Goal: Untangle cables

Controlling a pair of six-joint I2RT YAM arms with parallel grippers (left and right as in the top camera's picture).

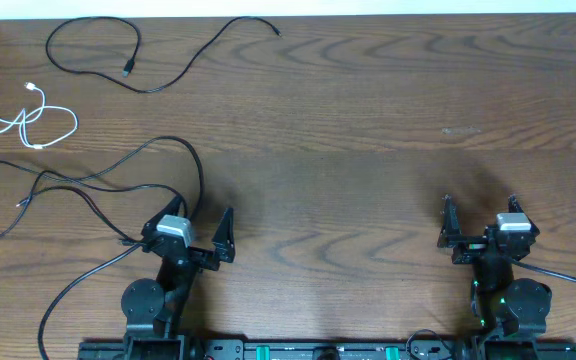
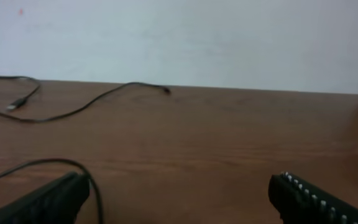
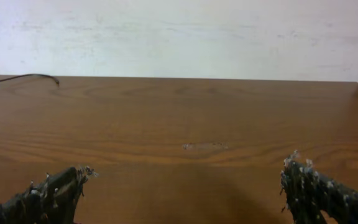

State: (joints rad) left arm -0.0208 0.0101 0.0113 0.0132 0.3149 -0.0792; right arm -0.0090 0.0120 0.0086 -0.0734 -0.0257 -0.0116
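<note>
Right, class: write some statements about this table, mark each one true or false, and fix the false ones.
1. The white cable lies at the left edge of the table. True.
2. The left gripper is shut on a cable. False: it is open and holds nothing.
3. A black cable lies near the far edge. True.
4. The right gripper has cables round it. False: all the cables lie in the left half.

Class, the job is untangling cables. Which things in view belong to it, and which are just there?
Job: white cable; black cable at the far edge; black cables by the left arm.
Just there: table; wall.
</note>
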